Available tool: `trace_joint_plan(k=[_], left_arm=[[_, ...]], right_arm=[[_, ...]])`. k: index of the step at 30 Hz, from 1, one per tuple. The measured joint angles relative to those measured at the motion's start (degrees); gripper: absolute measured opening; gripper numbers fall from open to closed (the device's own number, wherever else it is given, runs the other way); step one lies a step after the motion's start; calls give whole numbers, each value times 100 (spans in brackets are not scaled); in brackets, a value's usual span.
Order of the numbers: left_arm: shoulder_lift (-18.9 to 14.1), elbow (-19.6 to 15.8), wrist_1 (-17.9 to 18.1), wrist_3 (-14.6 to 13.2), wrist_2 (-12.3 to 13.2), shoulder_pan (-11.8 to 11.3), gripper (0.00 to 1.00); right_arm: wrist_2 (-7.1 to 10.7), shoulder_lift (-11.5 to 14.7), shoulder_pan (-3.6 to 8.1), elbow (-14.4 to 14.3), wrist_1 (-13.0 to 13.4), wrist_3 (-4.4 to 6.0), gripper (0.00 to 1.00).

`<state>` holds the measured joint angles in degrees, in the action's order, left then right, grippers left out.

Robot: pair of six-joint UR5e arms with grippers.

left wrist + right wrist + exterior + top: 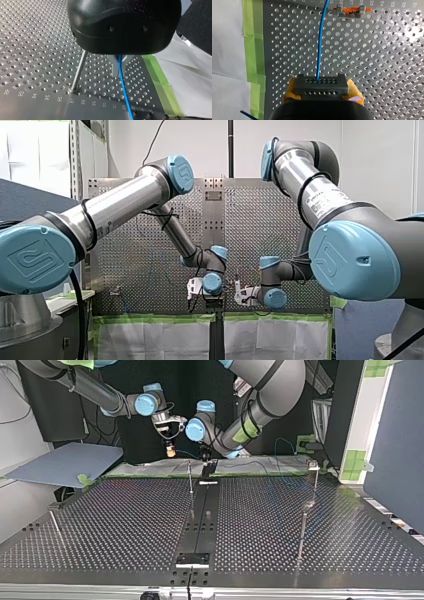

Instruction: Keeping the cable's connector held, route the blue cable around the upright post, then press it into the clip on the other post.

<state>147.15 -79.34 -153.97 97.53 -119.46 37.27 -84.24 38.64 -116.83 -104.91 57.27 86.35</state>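
Your right gripper [321, 88] is clamped, yellow pads either side, on the dark connector [321, 82], whose thin blue cable [320, 50] runs straight ahead over the perforated table [382, 65]; under your left gripper [119, 59], the cable hangs beside a post [79, 70], and whether that gripper holds it cannot be told.

The blue cable [320, 45] is running over the silver table [387, 62] dotted with regular holes, green tape [254, 42] is edging white sheeting [227, 50], yellow pads [354, 88] are flanking the dark grey connector [321, 86] pierced by two hole rows, and the clip [352, 10] is showing orange.
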Motion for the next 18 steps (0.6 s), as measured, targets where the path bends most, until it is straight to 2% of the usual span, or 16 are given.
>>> trace_joint_plan(k=[10, 18], left_arm=[[0, 0, 82, -156, 72, -43, 0], [-1, 0, 254, -232, 156, -90, 0]], right_arm=[[12, 10, 38, 182, -261, -125, 0], [22, 22, 128, 305, -406, -99, 0]])
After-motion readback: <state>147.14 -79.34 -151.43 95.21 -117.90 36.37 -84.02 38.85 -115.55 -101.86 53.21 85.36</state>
